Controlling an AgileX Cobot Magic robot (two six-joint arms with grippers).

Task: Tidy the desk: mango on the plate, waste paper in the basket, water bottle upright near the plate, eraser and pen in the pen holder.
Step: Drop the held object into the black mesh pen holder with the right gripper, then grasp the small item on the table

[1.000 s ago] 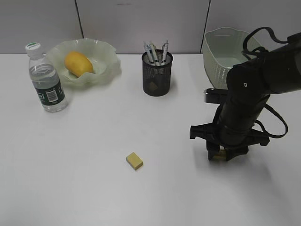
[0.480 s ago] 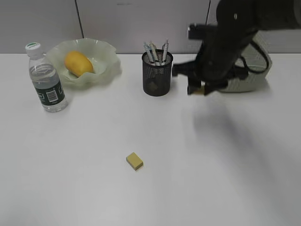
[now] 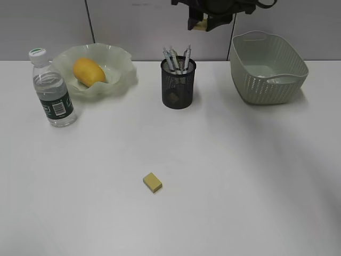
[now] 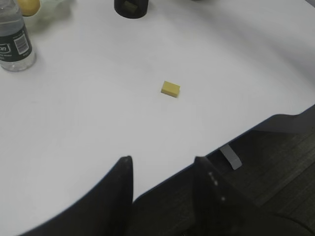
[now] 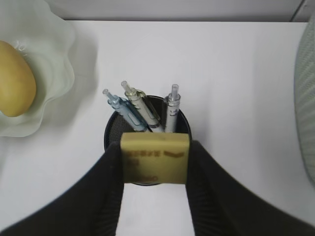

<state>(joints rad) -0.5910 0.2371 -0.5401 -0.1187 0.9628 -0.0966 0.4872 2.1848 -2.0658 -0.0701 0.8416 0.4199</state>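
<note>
There are three yellow erasers: one held eraser (image 5: 155, 157) up high, one loose eraser (image 3: 152, 182) on the counter (image 3: 240, 176) and one eraser in the pen holder. There are three pens (image 5: 147, 112), one mango (image 3: 88, 71), one plate (image 3: 121, 74), one water bottle (image 3: 52, 90), one pen holder (image 3: 178, 85) and one basket (image 3: 269, 80).

- Exterior view looks down at a slant across the desk (image 3: 224, 176) toward the back wall.
- Left wrist view sits low at the desk's near edge.
- Right wrist view looks straight down, close above the pen holder (image 5: 147, 147), which all three share.
</note>
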